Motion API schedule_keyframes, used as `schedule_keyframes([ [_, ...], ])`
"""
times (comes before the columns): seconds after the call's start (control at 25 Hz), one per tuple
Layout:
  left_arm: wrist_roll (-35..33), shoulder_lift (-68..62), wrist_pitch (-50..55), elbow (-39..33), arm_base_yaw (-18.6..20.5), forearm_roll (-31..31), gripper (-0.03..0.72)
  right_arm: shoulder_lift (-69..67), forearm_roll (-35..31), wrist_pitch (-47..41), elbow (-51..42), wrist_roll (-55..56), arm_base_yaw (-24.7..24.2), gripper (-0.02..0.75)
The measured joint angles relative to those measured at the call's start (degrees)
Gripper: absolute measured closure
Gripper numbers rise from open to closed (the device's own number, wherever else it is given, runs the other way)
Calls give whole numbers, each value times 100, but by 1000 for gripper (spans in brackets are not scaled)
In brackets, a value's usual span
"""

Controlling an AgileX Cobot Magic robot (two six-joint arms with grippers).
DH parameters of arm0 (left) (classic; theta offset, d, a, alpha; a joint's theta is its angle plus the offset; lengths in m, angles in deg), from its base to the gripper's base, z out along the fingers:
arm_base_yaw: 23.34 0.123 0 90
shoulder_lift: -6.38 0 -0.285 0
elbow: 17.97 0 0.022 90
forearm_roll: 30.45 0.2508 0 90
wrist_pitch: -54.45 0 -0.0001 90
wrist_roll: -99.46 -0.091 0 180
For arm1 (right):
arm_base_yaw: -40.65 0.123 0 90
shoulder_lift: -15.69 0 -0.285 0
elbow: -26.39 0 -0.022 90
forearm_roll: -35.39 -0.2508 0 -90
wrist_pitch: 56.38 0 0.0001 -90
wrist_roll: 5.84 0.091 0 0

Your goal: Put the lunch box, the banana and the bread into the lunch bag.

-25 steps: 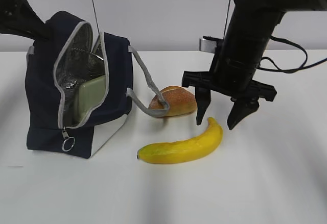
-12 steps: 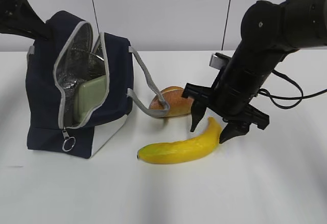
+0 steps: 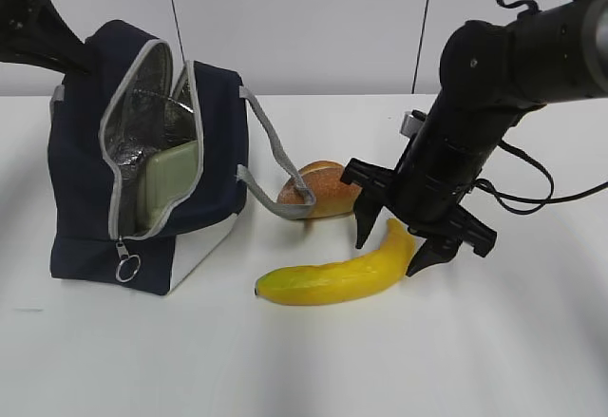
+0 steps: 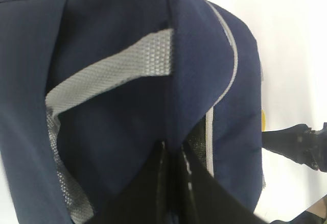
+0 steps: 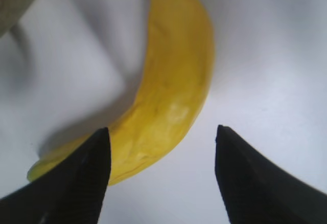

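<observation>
The navy lunch bag (image 3: pixel 90 189) stands at the left with its zipper open and foil lining showing. The sage-green lunch box (image 3: pixel 171 184) sits inside it. My left gripper (image 4: pixel 173 147) is shut on a fold of the bag's navy fabric (image 4: pixel 117 55) at its top rear edge. The golden-brown bread (image 3: pixel 328 187) lies just right of the bag, behind a grey handle. The yellow banana (image 3: pixel 337 270) lies in front of it. My right gripper (image 3: pixel 390 249) is open and low, its fingers either side of the banana's right end (image 5: pixel 173 81). The left finger (image 5: pixel 76 183) is close beside it.
The bag's grey webbing handle (image 3: pixel 275 165) droops onto the table against the bread. A ring zipper pull (image 3: pixel 126 267) hangs at the bag's front lower corner. The white table (image 3: pixel 313 360) runs bare in front of the banana. Cables trail behind the right arm (image 3: pixel 532 184).
My right gripper has come down and leaned in, from hovering above the banana's right end to straddling it near the table, still open. The left gripper and bag have not moved.
</observation>
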Motion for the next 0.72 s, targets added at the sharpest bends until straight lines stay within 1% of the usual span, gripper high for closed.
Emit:
schedule_keyframes([
  [0.12, 0, 0, 0, 0, 0, -4, 701, -23, 302, 10, 0, 257, 0, 237],
  [0.2, 0, 0, 0, 0, 0, -4, 701, -47, 390, 49, 0, 374, 0, 237],
  [0.52, 0, 0, 0, 0, 0, -20, 701, -343, 382, 197, 24, 451, 0, 236],
  [0.72, 0, 0, 0, 0, 0, -30, 701, -476, 415, 513, 24, 462, 0, 237],
])
